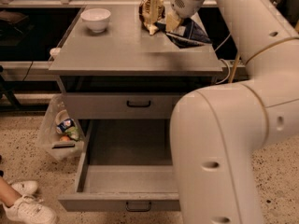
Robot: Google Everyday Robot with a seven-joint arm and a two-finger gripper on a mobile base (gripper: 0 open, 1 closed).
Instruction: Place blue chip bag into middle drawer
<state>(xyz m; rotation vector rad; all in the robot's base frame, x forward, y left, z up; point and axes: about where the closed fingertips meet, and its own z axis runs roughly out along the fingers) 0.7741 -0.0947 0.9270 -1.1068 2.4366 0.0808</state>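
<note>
Reaching across the tabletop, the end effector sits on the bag at the far right, fingers shut, while the drawer stands open below to receive it.

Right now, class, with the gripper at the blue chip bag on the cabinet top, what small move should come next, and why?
Probably lift the blue chip bag away: the gripper is shut on the bag's edge, and the middle drawer below already stands open.
</note>
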